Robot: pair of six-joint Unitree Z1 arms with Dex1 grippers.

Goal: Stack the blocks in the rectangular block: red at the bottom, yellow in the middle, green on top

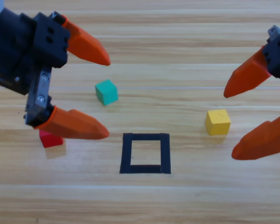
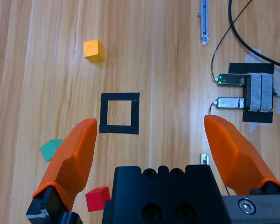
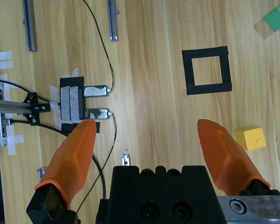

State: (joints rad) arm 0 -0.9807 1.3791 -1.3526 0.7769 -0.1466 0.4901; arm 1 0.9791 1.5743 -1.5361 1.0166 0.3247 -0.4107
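My left gripper (image 1: pixel 107 98) hangs open above the table's left side, with nothing between its jaws. The red cube (image 1: pixel 50 138) lies partly under its lower jaw; in the left wrist view the red cube (image 2: pixel 97 198) sits low, by the left jaw. The green cube (image 1: pixel 106 92) rests between the jaws' tips, lower down on the table. The black tape square (image 1: pixel 127 154) lies at centre front with nothing inside it. The yellow cube (image 1: pixel 218 122) sits to its right, close to my open right gripper (image 1: pixel 229 126).
The left wrist view shows the green cube (image 2: pixel 50 149), the tape square (image 2: pixel 119 128), the yellow cube (image 2: pixel 94 50) and taped devices with cables (image 2: pixel 245 98). The right wrist view shows the yellow cube (image 3: pixel 251 138), the square (image 3: pixel 207 87) and metal rails (image 3: pixel 29 23).
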